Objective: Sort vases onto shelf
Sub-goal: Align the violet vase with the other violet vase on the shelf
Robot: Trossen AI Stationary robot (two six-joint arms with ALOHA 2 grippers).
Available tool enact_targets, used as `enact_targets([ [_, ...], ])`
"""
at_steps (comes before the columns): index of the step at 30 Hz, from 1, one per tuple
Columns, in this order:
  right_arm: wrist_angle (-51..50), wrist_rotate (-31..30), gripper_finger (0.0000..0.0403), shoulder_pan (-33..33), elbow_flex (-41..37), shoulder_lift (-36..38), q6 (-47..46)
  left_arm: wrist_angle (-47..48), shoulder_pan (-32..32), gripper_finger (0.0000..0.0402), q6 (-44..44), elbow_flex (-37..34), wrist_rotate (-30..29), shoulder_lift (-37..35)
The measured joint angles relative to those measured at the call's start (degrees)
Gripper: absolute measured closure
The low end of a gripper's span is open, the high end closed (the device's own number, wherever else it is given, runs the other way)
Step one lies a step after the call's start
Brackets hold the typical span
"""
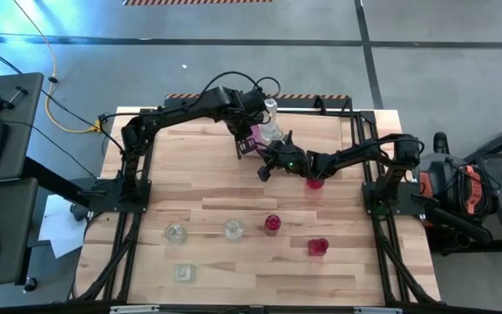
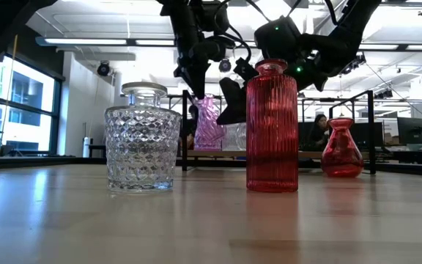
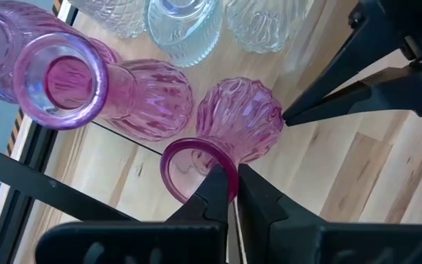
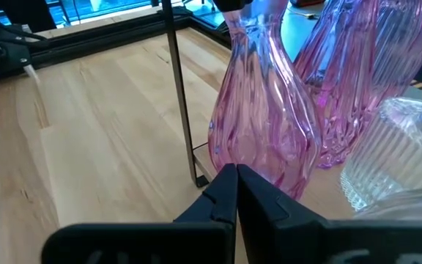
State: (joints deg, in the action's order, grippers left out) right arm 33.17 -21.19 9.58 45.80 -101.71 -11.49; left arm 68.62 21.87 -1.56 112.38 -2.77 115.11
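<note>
A pale pink ribbed vase stands at the left end of the shelf, beside its thin black post; its foot is hidden. My left gripper is shut on the vase from above. My right gripper is shut, its tips against the vase's lower body. Two more pink vases and several clear ones stand behind it on the shelf. On the table stand clear vases and red ones. My left gripper pinches the pink vase's rim, one finger inside the mouth and one outside, coming steeply from above. The vase hangs or stands below the fingers; its foot does not show. My right gripper's shut fingertips touch the vase's bulging lower body, coming nearly level from the table's right side.
A tall red ribbed vase and a cut-glass jar stand on the table's near half, a red bulb vase farther back. Another clear jar sits near the front left. Black arm frames line both table sides.
</note>
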Motion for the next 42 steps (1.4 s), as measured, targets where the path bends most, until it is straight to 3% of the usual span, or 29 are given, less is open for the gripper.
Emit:
enact_targets([
  [16, 0.28, 0.31, 0.0403, 0.31, -0.02, -0.07, 0.0, -2.98, -0.65, 0.0364, 0.0, 0.15, 1.24, 1.5],
  [42, -0.16, 1.72, 0.0403, 0.29, -0.02, -0.07, -0.44, -0.27, -0.91, 0.0367, -2.15, 3.23, -2.23, 4.37],
])
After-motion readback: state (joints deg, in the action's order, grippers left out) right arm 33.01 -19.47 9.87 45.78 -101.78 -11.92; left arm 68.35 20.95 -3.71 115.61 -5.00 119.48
